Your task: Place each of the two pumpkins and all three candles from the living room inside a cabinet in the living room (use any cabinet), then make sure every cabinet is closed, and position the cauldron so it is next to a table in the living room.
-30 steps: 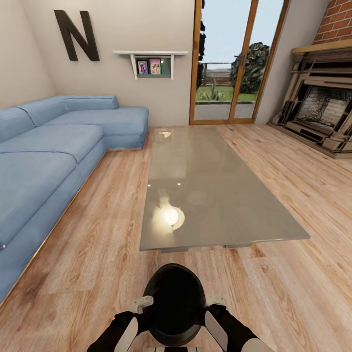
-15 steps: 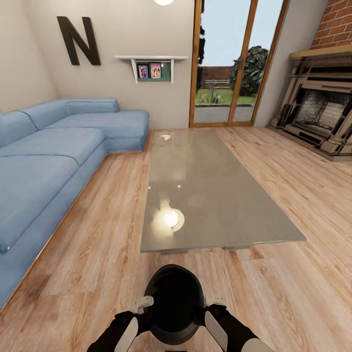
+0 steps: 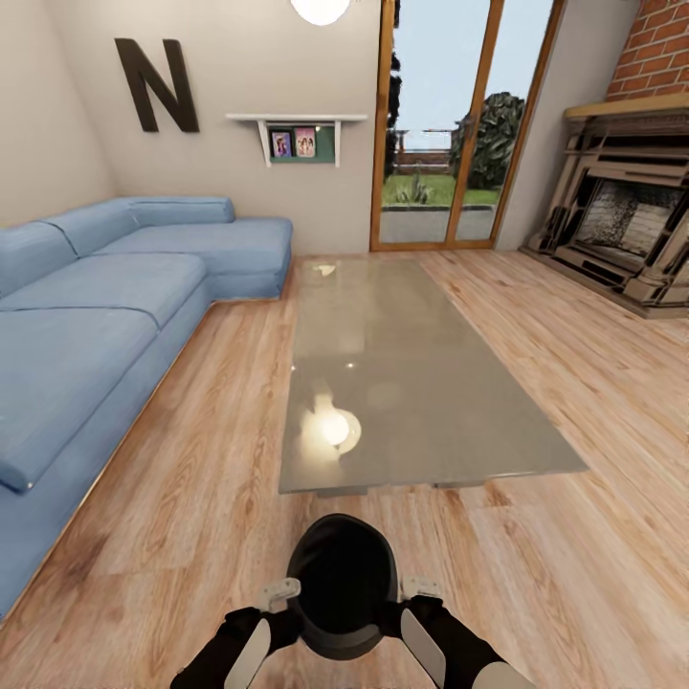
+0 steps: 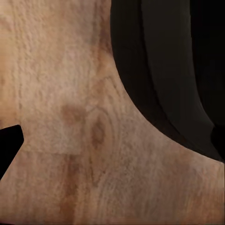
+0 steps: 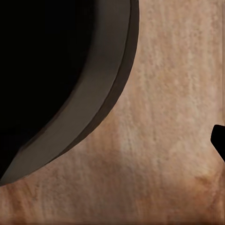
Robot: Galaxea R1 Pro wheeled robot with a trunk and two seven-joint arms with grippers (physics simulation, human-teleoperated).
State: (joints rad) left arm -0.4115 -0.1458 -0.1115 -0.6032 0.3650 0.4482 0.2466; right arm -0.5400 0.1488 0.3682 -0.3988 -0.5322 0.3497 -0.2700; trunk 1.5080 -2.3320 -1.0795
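The black cauldron (image 3: 343, 586) sits between the two tools, the left tool (image 3: 284, 612) above one flank and the right tool (image 3: 410, 608) above the opposite flank, neither gripping the pot, which stands on the floor with its wide mouth facing up toward the head camera. How far each tool's own fingers are spread cannot be told, since the fingertips are lost against the black body. In the left wrist view the cauldron (image 4: 173, 70) curves past beside the tool with wood floor (image 4: 70, 117) below it, and a dark finger tip (image 4: 8, 140) shows at the frame edge; in the right wrist view the cauldron (image 5: 56, 75) shows its grey rim band and dark hollow close beside that tool, with a finger tip (image 5: 219, 140) at the edge over floor (image 5: 164, 140). Straight ahead of both tools, beyond the pot and apart from it by a strip of plank floor (image 3: 191, 498), stands the low desk (image 3: 402, 383) with its grey glass top reflecting a lamp. Off to the left tool's side runs a blue sofa (image 3: 96, 316); beyond the right tool's side, well away, is a fireplace (image 3: 632, 230) under brick. Farther ahead past the desk are glass doors (image 3: 450, 124), a wall shelf (image 3: 297, 129) and a large letter N (image 3: 158, 84).
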